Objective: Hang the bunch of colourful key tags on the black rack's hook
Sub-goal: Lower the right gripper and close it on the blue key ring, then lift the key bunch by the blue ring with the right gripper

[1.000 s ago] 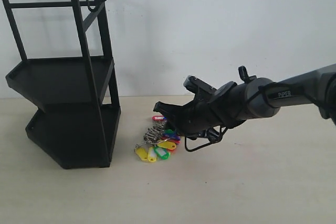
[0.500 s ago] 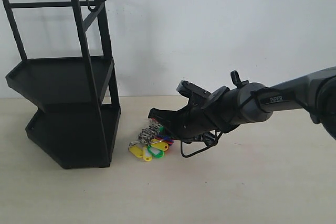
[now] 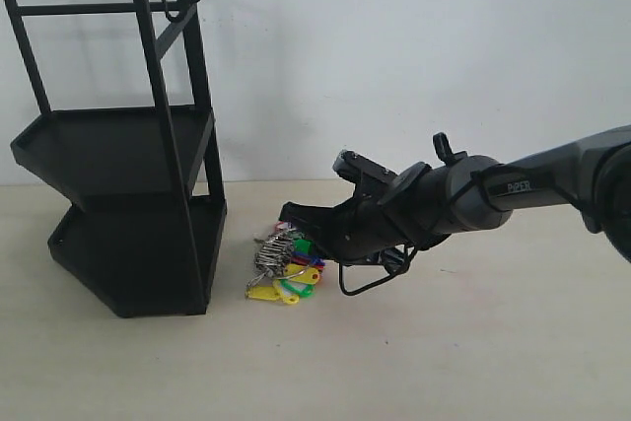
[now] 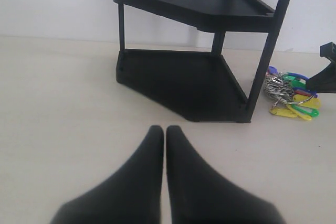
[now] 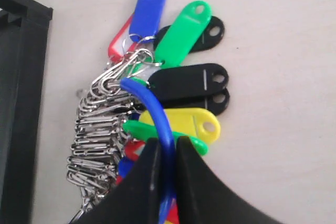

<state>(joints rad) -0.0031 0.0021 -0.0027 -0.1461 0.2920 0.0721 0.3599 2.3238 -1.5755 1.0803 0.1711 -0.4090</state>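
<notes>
The colourful key tag bunch (image 3: pixel 284 268) lies on the table beside the black rack (image 3: pixel 118 145), with yellow and green tags at the front. My right gripper (image 3: pixel 296 222) is shut on the bunch's blue sleeve (image 5: pixel 157 114); in the right wrist view the sleeve runs between the two fingertips (image 5: pixel 167 142), with metal clips and tags fanned around it. The rack's hook (image 3: pixel 185 9) is high on the top crossbar, far above the bunch. My left gripper (image 4: pixel 164 129) is shut and empty, well above the table in front of the rack's lower tray (image 4: pixel 184 82). The bunch (image 4: pixel 291 95) shows past the rack's post.
The rack stands against a white wall at the left of the beige table (image 3: pixel 444 342). Its front post (image 3: pixel 168 145) and lower tray corner (image 3: pixel 212 244) are close to the tags. A loose black cable loop (image 3: pixel 370 278) dangles under the right wrist.
The right gripper has closed on the blue sleeve; the tags, earlier spread flat on the table, now lie a little more gathered. The arm shifted a little left over the last second.
</notes>
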